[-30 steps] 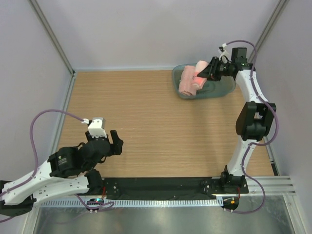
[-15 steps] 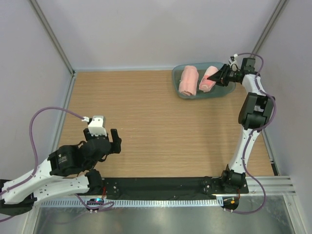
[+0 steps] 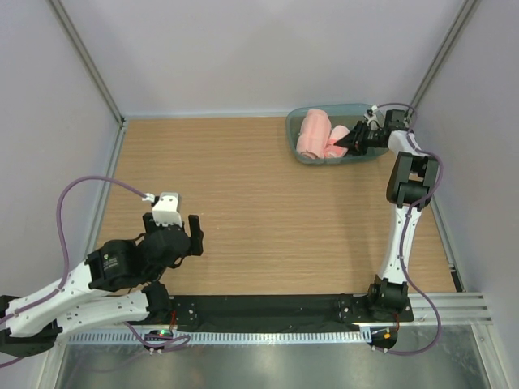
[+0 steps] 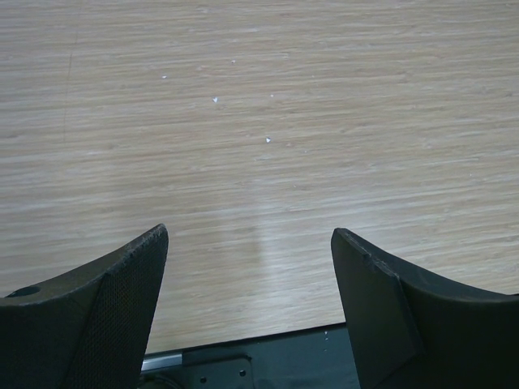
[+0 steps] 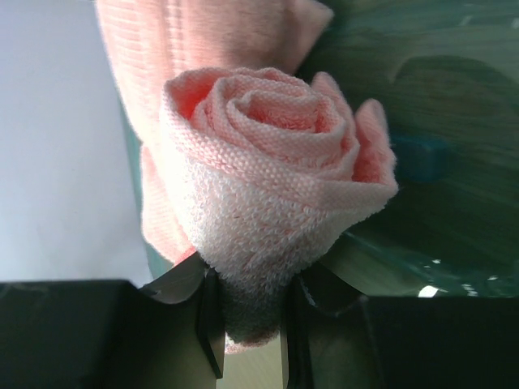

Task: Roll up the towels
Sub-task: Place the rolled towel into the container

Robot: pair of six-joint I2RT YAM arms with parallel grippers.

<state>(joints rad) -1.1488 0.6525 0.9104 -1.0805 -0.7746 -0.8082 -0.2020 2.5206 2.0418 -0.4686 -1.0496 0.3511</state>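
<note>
The right gripper (image 5: 250,336) is clamped on a rolled towel (image 5: 272,211). Its two fingers (image 5: 212,328) pinch the lower end of the roll, and the spiral of pink terry faces the wrist camera. From above, the right gripper (image 3: 353,143) reaches into the translucent blue-green tub (image 3: 369,156) at the far right of the table (image 3: 268,186), with the rolled towel (image 3: 336,144) at its tip and inside the tub. It is hard to tell from either view whether the roll rests on the tub floor or hangs just above it. Touching it on the left is the second towel (image 3: 312,134), also rolled and lying in the tub. In the wrist view the second towel (image 5: 195,40) stands right behind the gripped one, against the green tub (image 5: 438,121) wall. The right arm stretches from its base at the near edge up to the tub, with its wrist bent over the tub's right rim.

The left gripper (image 4: 251,267) has its fingers (image 4: 105,312) spread wide apart, with nothing between them but bare wooden table (image 4: 259,121). Seen from above, the left gripper (image 3: 186,237) hangs high over the near left part of the table, well apart from the tub.
</note>
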